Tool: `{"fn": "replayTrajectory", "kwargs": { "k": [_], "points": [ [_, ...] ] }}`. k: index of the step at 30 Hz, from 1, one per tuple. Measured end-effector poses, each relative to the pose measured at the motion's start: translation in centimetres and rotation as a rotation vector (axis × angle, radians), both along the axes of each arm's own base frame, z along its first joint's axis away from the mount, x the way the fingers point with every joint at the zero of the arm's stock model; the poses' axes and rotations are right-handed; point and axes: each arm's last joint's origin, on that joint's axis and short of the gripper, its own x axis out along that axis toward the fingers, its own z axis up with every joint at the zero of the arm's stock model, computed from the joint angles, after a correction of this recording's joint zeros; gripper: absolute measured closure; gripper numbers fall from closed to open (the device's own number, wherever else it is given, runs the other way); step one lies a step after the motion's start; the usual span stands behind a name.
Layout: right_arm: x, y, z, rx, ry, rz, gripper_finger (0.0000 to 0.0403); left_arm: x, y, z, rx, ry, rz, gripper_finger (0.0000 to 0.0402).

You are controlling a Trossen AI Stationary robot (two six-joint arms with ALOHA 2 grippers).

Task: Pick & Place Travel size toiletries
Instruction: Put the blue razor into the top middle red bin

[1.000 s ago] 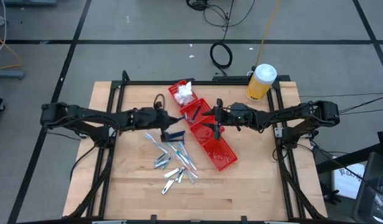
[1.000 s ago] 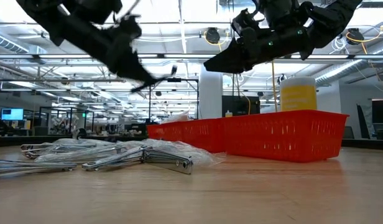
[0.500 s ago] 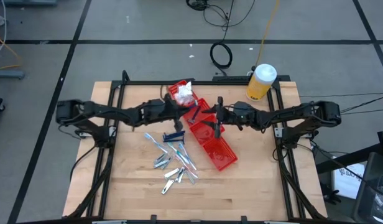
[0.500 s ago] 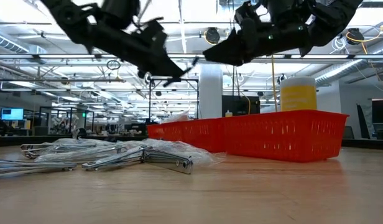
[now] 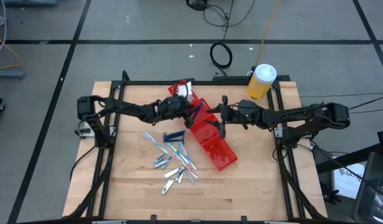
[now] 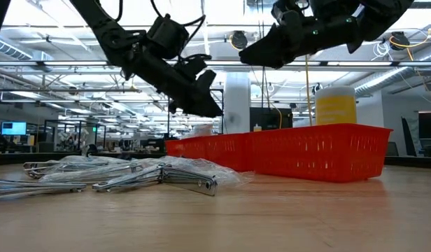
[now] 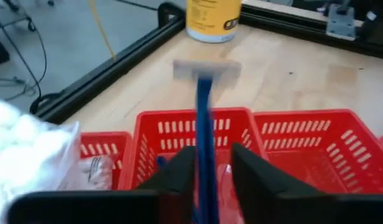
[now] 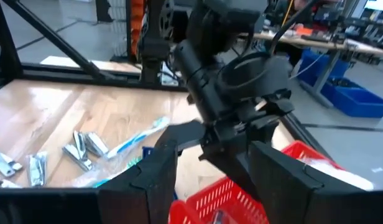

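Left tool [image 7: 207, 171] over the middle red bin [image 7: 179, 134], fingers narrowly parted around a dark blue razor [image 7: 204, 106], handle between them, head pointing ahead. Right tool [image 5: 223, 119] hovers open and empty beside it. Other toiletries [image 5: 174, 158] lie on the surface [image 5: 253, 186], in a loose pile.

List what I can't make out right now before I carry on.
- Bins: low view, red walls hide contents.
- Middle bin: high view, left gripper and right gripper above cover it.
- Razor: left wrist view, head blurred.
- Pile: high view, items too small to sort.
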Motion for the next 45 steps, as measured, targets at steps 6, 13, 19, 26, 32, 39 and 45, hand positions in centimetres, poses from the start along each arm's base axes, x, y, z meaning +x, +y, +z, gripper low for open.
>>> {"fn": "replayTrajectory", "kwargs": {
  "k": [6, 13, 19, 26, 32, 39, 45],
  "points": [
    [0.0, 0.0, -0.1, 0.002, 0.012, 0.0, 0.0216, -0.2, 0.2, -0.3, -0.034, 0.024, 0.022, 0.0172],
    [0.0, 0.0, -0.3, 0.005, 0.031, 0.0, 0.0216, -1.2, -1.3, 1.2, 0.02, 0.116, -0.088, 0.0102],
    [-0.1, 0.0, -0.5, 0.009, 0.056, 0.0, 0.0216, -3.7, -4.1, 3.1, -0.009, 0.281, -0.193, 0.0083],
    [-0.1, 0.0, -0.6, 0.008, 0.057, 0.0, 0.0216, -4.9, -6.6, 1.4, -0.107, 0.473, -0.196, 0.0093],
    [-0.1, 0.0, -0.6, 0.009, 0.058, 0.0, 0.0216, -4.9, -7.3, -1.8, -0.09, 0.601, -0.138, 0.011],
    [-0.1, 0.0, -0.6, 0.017, 0.06, -0.001, 0.0216, -4.5, -6.7, -4.0, -0.036, 0.684, -0.056, 0.0131],
    [-0.1, 0.0, -0.6, 0.026, 0.062, -0.003, 0.0216, -4.7, -6.3, -4.5, -0.038, 0.715, -0.046, 0.0146]
  ]
}}
